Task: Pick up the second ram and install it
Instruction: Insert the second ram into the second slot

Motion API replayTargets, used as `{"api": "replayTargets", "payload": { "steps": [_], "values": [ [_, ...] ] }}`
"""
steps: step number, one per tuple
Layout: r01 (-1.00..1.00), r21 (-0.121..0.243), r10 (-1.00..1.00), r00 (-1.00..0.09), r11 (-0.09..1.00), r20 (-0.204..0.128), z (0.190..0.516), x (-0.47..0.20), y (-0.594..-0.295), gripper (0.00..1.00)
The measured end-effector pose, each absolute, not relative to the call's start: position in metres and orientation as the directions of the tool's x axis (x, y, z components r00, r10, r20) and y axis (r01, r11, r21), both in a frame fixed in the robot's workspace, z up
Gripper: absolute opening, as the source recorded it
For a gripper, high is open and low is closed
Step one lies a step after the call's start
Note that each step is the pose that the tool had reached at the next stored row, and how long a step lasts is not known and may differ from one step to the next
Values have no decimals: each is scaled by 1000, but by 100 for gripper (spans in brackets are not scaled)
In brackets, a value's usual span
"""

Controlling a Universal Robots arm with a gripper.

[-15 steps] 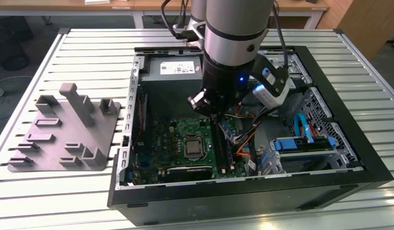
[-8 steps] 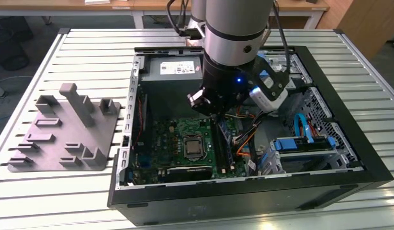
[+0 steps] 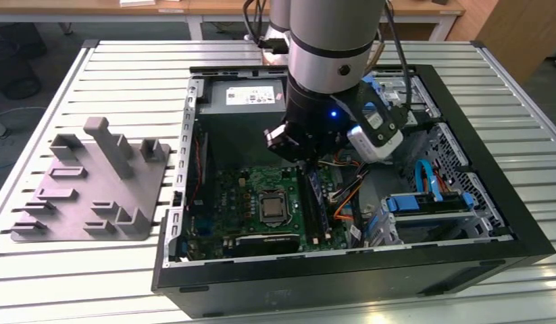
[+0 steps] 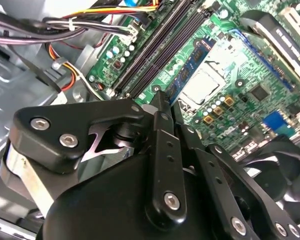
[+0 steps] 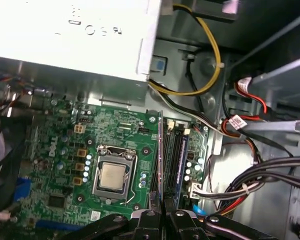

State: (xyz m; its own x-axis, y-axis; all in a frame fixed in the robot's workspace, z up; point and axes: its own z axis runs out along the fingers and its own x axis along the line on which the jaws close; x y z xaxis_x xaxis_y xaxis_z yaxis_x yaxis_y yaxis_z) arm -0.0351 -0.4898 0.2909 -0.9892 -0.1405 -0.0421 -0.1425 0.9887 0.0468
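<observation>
Inside the computer case [image 3: 350, 280], the pincer [image 5: 162, 214] is clamped narrow on the second ram [image 5: 161, 155], held on edge, stretching straight out from it, parallel to and just beside the black memory slots [image 5: 176, 157].

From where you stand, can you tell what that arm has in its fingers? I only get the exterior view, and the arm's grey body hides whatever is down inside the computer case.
Observer: In the first wrist view the fingers are closed on a thin memory stick, seen edge-on.
Operator: Is it near where it belongs?
Observer: It lines up lengthwise with the long black slots, on the side nearer the processor. I cannot tell whether it touches a slot.
Operator: Anything crowding it?
Observer: A bundle of black cables comes in on the far side of the slots, apart from the stick.
</observation>
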Motion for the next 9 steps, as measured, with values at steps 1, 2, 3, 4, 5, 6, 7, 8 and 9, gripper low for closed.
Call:
{"api": "replayTargets", "payload": {
  "steps": [1, 2, 3, 4, 5, 6, 7, 8, 9],
  "values": [
    [-131, 47, -129, -991, 990, -42, 291, -35, -490, 14],
    [-120, 47, -118, -992, 992, -42, 291, -35, -490, 14],
    [-109, 47, -107, -993, 993, -42, 291, -35, -490, 14],
    [-98, 47, -96, -994, 994, -42, 291, -35, -490, 14],
    [-88, 47, -86, -995, 995, -42, 291, -35, -490, 14],
    [-78, 47, -76, -996, 996, -42, 291, -35, -490, 14],
    [-69, 47, -67, -997, 996, -42, 291, -35, -490, 14],
    [-61, 47, -59, -997, 997, -42, 291, -35, -490, 14],
    [-53, 47, -51, -998, 997, -42, 291, -35, -490, 14]
  ]
}}
